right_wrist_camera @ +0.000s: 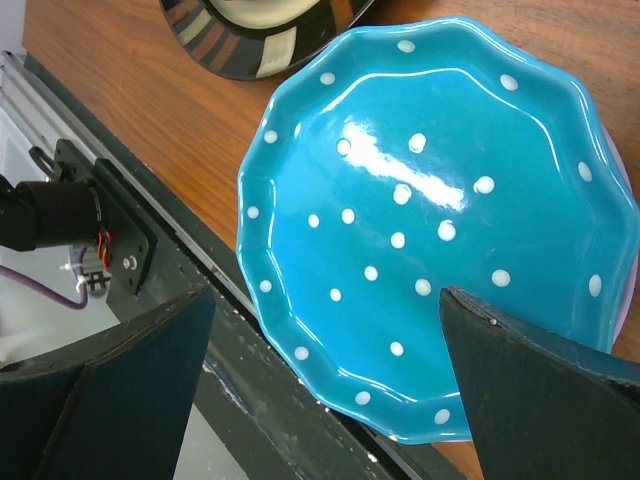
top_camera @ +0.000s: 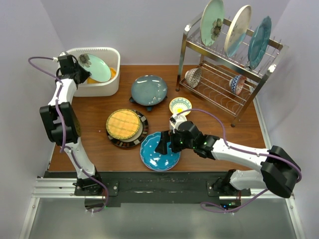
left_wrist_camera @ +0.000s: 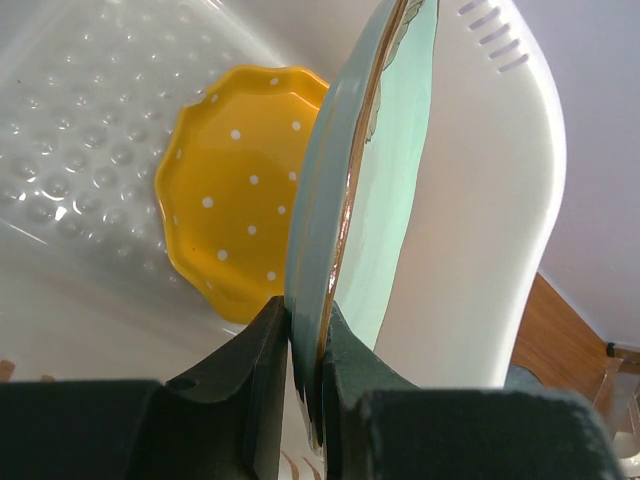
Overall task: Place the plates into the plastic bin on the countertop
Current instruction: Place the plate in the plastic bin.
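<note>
Right tool (top_camera: 168,143) wide above blue plate (right_wrist_camera: 420,220); left tool (left_wrist_camera: 305,318) pinching green plate (left_wrist_camera: 392,170)

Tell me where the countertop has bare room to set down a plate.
Bare wood: between the plastic bin and the woven-centre plate; also between the dish rack and the right arm. Crowded: the middle, with the dark teal plate, small bowl and blue dotted plate.

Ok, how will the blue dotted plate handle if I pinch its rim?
The blue dotted plate looks glazed, with bright glare, so probably slippery in the open right gripper. It seems rigid ceramic: stiff, likely chippable. Lying flat near the countertop edge, a push would probably slide it, not tip it.
</note>
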You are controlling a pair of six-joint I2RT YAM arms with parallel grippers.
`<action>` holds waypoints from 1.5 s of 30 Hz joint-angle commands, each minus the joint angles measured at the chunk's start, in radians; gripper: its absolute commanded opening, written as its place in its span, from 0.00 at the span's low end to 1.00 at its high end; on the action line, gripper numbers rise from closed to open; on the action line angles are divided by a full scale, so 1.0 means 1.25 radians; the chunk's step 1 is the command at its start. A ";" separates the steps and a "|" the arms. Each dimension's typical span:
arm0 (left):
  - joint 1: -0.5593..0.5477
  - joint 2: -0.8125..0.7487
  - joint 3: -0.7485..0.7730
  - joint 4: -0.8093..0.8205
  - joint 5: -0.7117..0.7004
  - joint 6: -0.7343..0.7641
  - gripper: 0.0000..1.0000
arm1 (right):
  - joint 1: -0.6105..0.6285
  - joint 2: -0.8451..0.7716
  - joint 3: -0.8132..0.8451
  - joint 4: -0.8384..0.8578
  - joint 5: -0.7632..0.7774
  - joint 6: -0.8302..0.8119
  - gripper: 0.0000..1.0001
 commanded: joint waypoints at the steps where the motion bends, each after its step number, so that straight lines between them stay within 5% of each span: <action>1: 0.007 -0.007 0.073 0.104 0.012 -0.009 0.00 | 0.002 -0.004 0.021 0.000 -0.002 -0.013 0.99; 25: 0.010 0.098 0.138 0.051 0.067 0.002 0.00 | 0.003 0.005 0.025 0.000 -0.005 -0.016 0.99; 38: 0.023 0.097 0.126 0.013 0.023 0.005 0.30 | 0.002 0.009 0.025 0.000 -0.007 -0.015 0.99; 45: 0.032 0.097 0.119 0.008 0.018 -0.002 0.34 | 0.002 0.004 0.023 0.000 -0.007 -0.015 0.99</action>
